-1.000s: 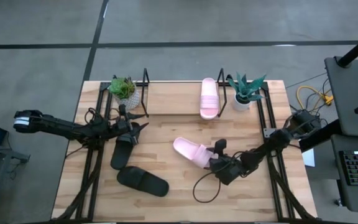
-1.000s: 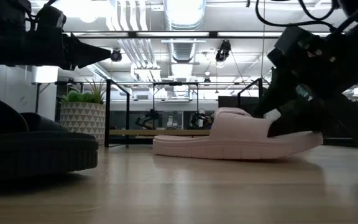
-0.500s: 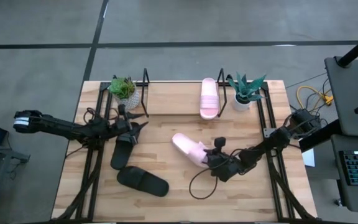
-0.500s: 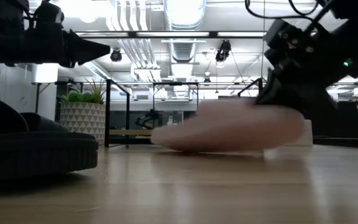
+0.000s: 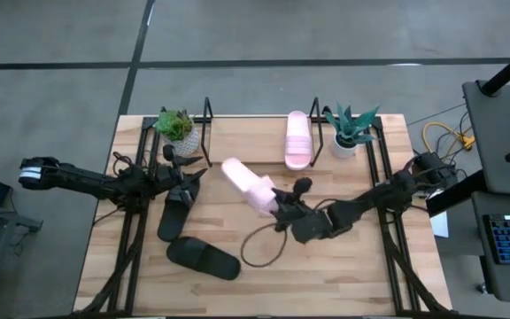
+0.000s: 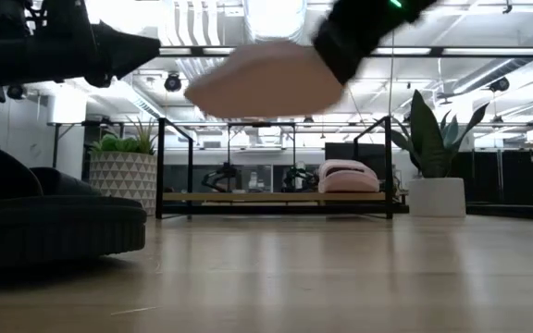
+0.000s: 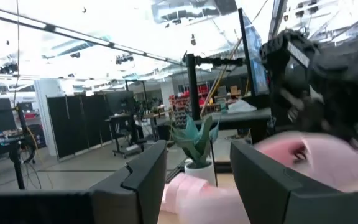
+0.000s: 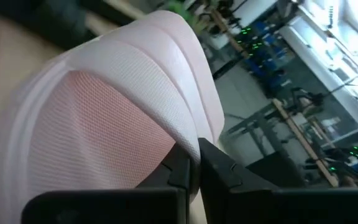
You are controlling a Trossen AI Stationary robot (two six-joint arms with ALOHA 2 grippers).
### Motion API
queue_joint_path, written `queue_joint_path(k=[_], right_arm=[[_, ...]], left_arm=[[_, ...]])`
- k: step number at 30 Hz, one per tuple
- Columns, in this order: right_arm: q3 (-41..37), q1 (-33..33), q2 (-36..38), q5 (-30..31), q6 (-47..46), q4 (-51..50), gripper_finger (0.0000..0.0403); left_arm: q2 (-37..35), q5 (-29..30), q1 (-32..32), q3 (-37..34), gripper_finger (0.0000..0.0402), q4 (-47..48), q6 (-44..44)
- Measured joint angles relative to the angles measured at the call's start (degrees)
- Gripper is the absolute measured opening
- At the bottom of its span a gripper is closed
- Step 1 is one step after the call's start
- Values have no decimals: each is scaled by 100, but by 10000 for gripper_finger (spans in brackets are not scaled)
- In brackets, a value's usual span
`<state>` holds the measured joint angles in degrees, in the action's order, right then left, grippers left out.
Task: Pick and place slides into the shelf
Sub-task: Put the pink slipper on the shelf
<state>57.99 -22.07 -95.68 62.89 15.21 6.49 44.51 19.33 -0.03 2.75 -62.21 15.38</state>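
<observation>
My right gripper (image 5: 278, 209) is shut on a pale pink slide (image 5: 244, 182) and holds it above the table's middle; the low view shows that slide (image 6: 257, 83) high and blurred. A second pink slide (image 5: 297, 140) lies on the shelf (image 5: 207, 124) near its right end frame. Two black slides (image 5: 175, 211) (image 5: 204, 258) lie on the table at the left. My left gripper (image 5: 195, 175) hovers open above the farther black slide, with nothing between its fingers (image 7: 138, 177). My right gripper pinches the edge of the pink slide's wide strap (image 8: 191, 140) between its two fingers (image 8: 180, 167). It comes at the slide from the table's right. The slide is lifted clear of the table and sticks out past the fingers toward the far left, tilted.
Two potted plants stand by the shelf's ends, one at the left (image 5: 175, 128) and one at the right (image 5: 351, 128). A loop of dark cable (image 5: 257, 250) hangs under my right arm. Black frame rails run along the table's left and right sides.
My right gripper has taken the pink slide off the table. It has carried the slide up and toward the far left, nearer the shelf. The slide lay flat on the wood before and now hangs tilted in the air.
</observation>
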Motion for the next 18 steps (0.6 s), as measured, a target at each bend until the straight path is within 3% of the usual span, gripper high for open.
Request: queue_joint_path(k=[5, 12, 18], right_arm=[[732, 546, 0, 22, -93, -565, 9], [1312, 1453, -69, 25, -1842, -2171, 9], [1468, 2000, -443, 24, -2601, -2544, 9]], left_arm=[[-2, -2, 1, -1, 164, 20, -4], [-3, -16, 2, -10, 164, 18, -1], [8, -15, 0, -57, 164, 251, 1]])
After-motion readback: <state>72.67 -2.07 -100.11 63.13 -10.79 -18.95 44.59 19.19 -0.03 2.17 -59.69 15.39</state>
